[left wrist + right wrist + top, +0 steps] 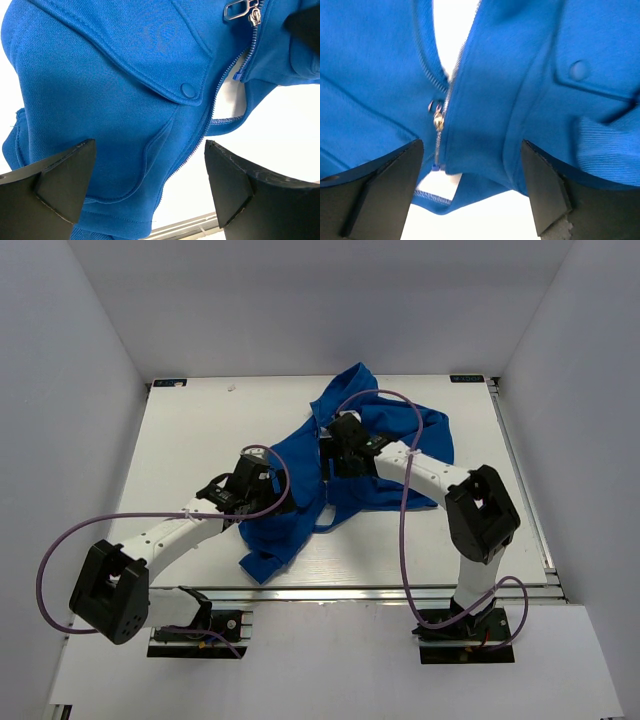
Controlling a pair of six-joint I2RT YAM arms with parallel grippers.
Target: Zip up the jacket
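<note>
Blue jacket (285, 525) lies crumpled on the desk (190, 440) (zipper slider (438, 121) near the hem). Left end effector (150, 172) and right end effector (472, 170) hover above it, jaws apart.

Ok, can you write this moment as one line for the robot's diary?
jacket: crumpled, mostly unzipped | zipper pull: near hem | left gripper: open, over pocket | right gripper: open, over zipper pull

Jacket (100, 90) soft matt knit cloth w/ shiny metal zip pull (239, 10); table (200, 440) smooth, matt.
</note>
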